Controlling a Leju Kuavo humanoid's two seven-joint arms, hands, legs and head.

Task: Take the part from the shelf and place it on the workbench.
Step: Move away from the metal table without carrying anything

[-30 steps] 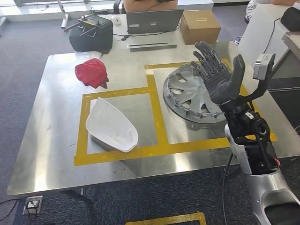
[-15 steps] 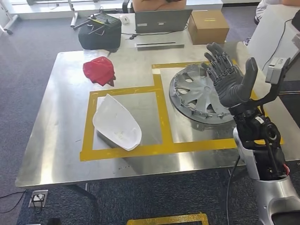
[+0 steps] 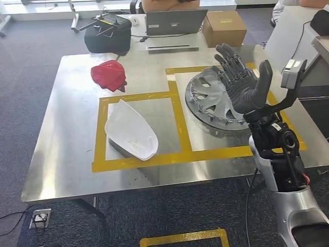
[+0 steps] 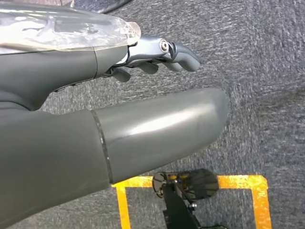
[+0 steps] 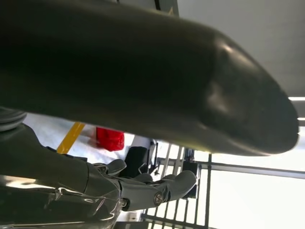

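Our right hand (image 3: 245,85) has its fingers (image 3: 230,66) spread apart, palm facing back toward us and holding nothing, raised over the 3 o'clock edge of the hubcap (image 3: 214,100). The hubcap lies flat on the bench (image 3: 70,134) inside the yellow tape square at the bench's 2 o'clock. We judge the placing done, so the step in hand is the release and retreat. To do it well, we should keep the hand clear of the rim and draw it back toward 5 o'clock without dragging the part out of its square. The left hand (image 4: 107,119) hangs over the carpet, fingers loosely extended and holding nothing. At 9 o'clock from the hubcap lies a white shell (image 3: 130,131), and a red cloth (image 3: 108,75) at 11 o'clock.
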